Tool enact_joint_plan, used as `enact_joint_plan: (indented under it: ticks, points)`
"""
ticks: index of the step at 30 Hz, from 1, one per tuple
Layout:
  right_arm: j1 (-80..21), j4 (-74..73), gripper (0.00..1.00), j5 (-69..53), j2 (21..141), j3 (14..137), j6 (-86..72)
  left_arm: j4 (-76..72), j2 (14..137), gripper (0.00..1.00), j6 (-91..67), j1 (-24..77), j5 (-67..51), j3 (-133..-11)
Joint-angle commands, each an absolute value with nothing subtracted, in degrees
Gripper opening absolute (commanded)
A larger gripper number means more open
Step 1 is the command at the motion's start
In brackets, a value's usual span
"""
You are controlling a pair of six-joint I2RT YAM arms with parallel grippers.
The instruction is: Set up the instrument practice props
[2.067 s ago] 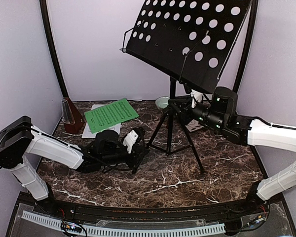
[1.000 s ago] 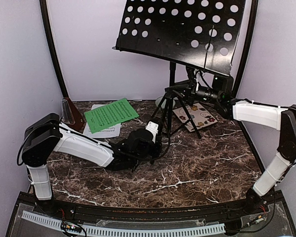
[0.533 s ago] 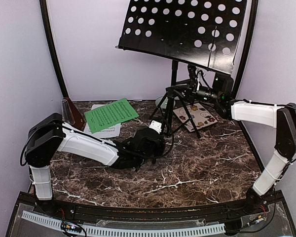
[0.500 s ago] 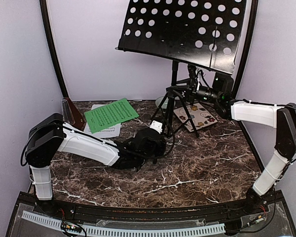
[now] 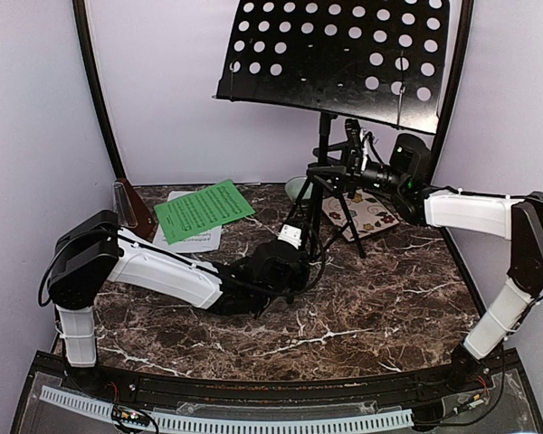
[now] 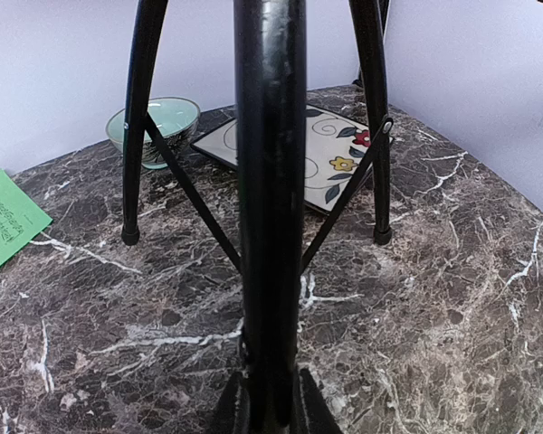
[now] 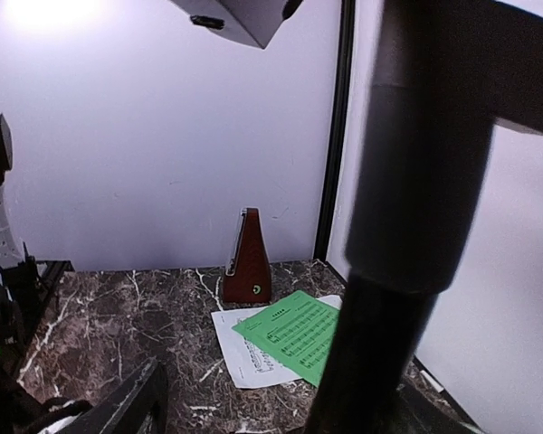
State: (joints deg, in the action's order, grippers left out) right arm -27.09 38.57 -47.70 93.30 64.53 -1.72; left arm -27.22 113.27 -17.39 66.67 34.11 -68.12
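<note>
Stand [image 5: 344, 54] upright at back centre of top view, perforated desk filling upper right, tripod feet on table [image 5: 389, 307]. Left gripper [image 5: 288, 244] low at frame centre, pinching front leg [image 6: 270, 199] with jaws pressed on tube at bottom of wrist view. Right gripper [image 5: 350, 170] beside pole [image 7: 407, 226] below desk, jaws spread, visible finger [image 7: 140, 398] clear of pole. Green sheet [image 5: 203, 210] flat at left, overlapping white sheet [image 5: 192, 240] – metronome [image 5: 127, 203] upright at far left by wall. Bowl [image 5: 296, 187] and tile [image 5: 373, 217] behind tripod legs
</note>
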Motion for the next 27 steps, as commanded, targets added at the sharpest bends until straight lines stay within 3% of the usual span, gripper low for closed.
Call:
enact_joint_plan:
  ticks: [1, 4, 11, 20, 27]
  points:
    - [-27.85, 40.55, 0.80, -46.80, 89.39, 62.37, -1.46, -26.80, 113.26, 0.05, -21.07, 68.58, 32.07, -69.37]
    - [-27.86, 39.98, 0.90, -45.53, 88.19, 60.93, -1.13, -28.14, 111.68, 0.20, -21.69, 69.24, 32.01, -67.55]
    - [-27.86, 38.40, 0.94, -41.56, 84.43, 58.10, -0.91, -28.35, 106.29, 0.60, -21.82, 69.06, 27.72, -62.12]
    - [-27.86, 40.20, 1.00, -35.16, 79.01, 50.78, -4.49, -28.20, 92.26, 0.72, -26.47, 59.38, 6.88, -48.96]
    - [-27.83, 37.34, 1.00, -23.83, 71.46, 44.40, -7.40, -23.11, 80.15, 0.73, -32.20, 41.29, 1.67, -40.81]
